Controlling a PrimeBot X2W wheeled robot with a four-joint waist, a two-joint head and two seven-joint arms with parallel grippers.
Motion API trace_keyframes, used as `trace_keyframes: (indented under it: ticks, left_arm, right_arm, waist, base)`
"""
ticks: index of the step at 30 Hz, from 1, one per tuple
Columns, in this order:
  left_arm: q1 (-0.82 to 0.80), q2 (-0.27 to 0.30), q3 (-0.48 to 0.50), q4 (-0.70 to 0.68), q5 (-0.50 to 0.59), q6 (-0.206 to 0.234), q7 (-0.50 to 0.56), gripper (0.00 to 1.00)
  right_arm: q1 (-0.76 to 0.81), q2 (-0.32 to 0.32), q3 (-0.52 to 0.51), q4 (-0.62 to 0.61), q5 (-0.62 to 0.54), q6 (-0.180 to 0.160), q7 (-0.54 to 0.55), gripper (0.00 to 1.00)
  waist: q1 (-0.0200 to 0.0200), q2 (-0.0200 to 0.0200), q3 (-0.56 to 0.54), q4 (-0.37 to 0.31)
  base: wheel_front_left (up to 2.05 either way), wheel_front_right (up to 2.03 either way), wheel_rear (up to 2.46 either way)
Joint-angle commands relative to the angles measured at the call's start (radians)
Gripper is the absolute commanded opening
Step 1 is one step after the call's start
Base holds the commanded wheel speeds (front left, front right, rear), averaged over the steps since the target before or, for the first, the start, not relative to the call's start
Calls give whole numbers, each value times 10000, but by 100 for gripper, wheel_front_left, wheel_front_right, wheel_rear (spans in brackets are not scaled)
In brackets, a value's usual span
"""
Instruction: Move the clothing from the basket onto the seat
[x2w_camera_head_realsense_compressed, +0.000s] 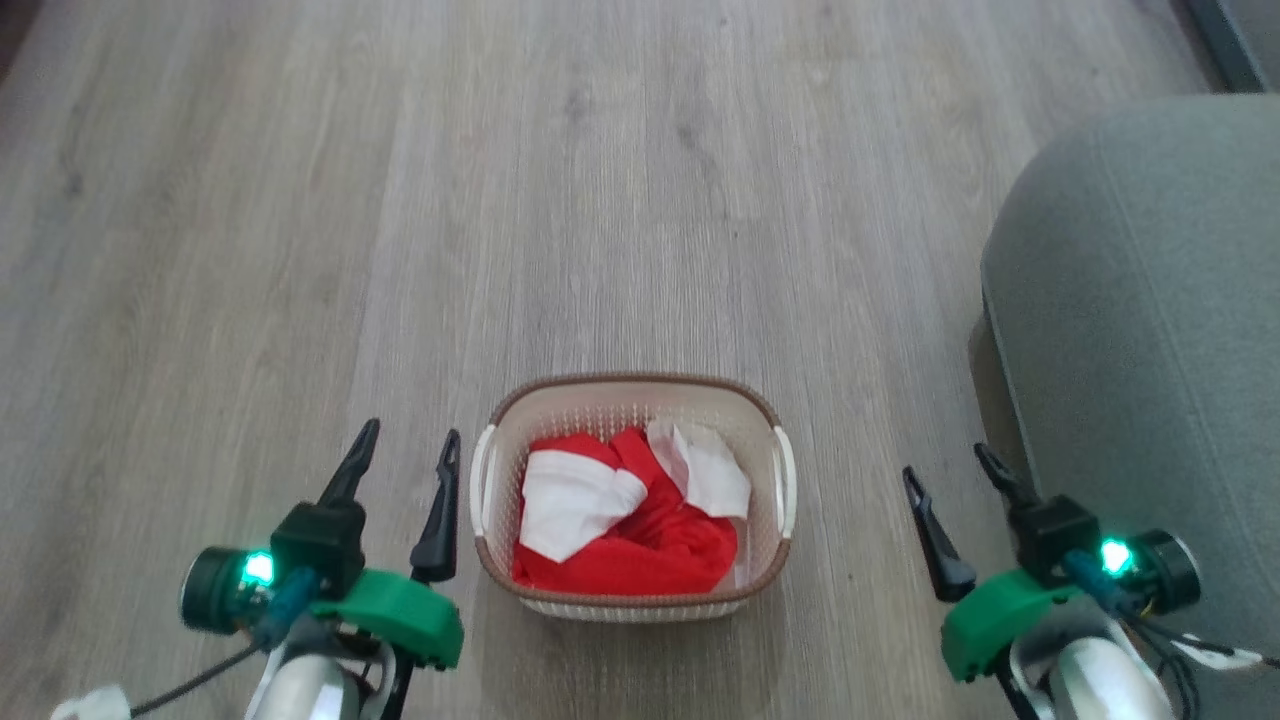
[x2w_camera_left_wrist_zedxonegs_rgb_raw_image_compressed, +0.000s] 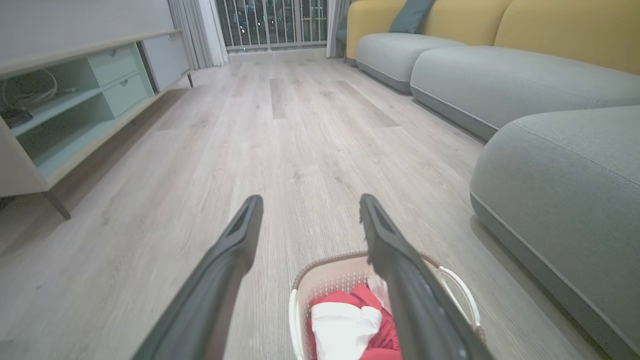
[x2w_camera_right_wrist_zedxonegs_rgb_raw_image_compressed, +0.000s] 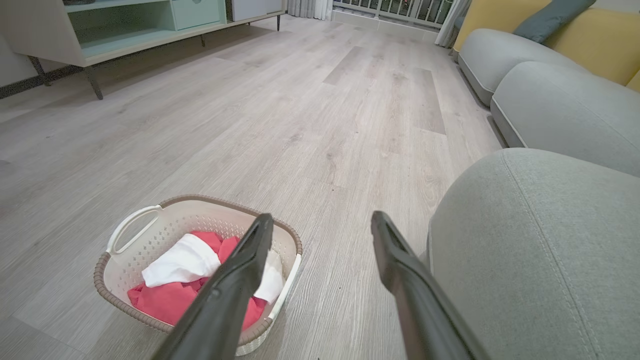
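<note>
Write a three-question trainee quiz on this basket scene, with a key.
1. True or false: the clothing lies inside the basket.
2. On which side of the basket does the seat stand? A) the robot's left B) the robot's right C) underneath it
3. Fill the gap: the left pincer and the right pincer are both ___ and hold nothing.

Key: 1 true; 2 B; 3 open.
</note>
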Motion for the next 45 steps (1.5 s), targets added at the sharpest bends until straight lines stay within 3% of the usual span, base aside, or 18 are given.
trace_keyframes:
  ticks: [1,9,13,24,34,45]
  left_arm:
    - [-723,101,226,-177,-131,-60,-126,100]
    - [-2057,100,-217,240,-160,-198,-126,100]
    - [-3236,100,-570,715,83,-196,-126,100]
    - [-7319,144,-1766,5226,1370,-253,196,100]
    - [-9875,120,-2162,8392,1672,88,1752,100]
    - [-11226,120,-2674,10131,1930,407,2247,100]
  right_arm:
    - [-618,-7,90,-432,56,-4,-134,100]
    - [-1587,60,-350,-1074,35,-4,-134,100]
    - [-2418,132,-439,-1603,50,-4,-134,100]
    - [-4237,378,-655,-2538,176,-4,-134,100]
    - [-4729,444,-250,-2745,831,-4,-134,100]
    - [-4860,446,146,-2926,1582,-4,-134,100]
  waist:
    - [0,0,354,-56]
    - [0,0,2343,-244]
    - [0,0,3864,-428]
    - [0,0,7139,-1155]
    - [0,0,8362,-1855]
    - [0,0,9108,-2259]
  base:
    - [0,0,0]
    - [0,0,0]
    - [0,0,0]
    - [0,0,0]
    - [0,0,0]
    - [0,0,0]
